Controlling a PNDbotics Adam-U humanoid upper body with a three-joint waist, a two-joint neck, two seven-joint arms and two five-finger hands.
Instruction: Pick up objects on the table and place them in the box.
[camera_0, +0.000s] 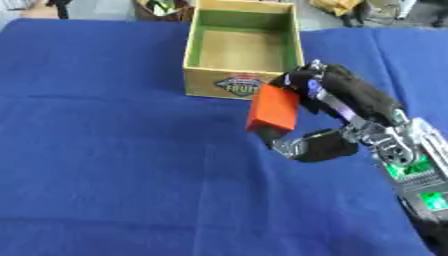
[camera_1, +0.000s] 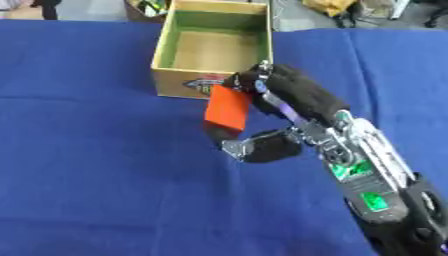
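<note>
My right hand (camera_0: 337, 97) reaches in from the lower right and is shut on an orange block (camera_0: 273, 108), pinched between its fingers above and its thumb (camera_0: 311, 145) below. The block hangs just in front of the near wall of the yellow box (camera_0: 242, 82), to the right of the box's fruit label. The box stands open at the top middle of the blue cloth, with green inner walls, a bare cardboard floor and nothing inside. My left hand shows in neither view.
A blue cloth (camera_0: 114, 150) covers the table, with a fold line running across its middle. Beyond the far edge lie a dark basket (camera_0: 162, 8) and a yellow thing (camera_0: 337, 6).
</note>
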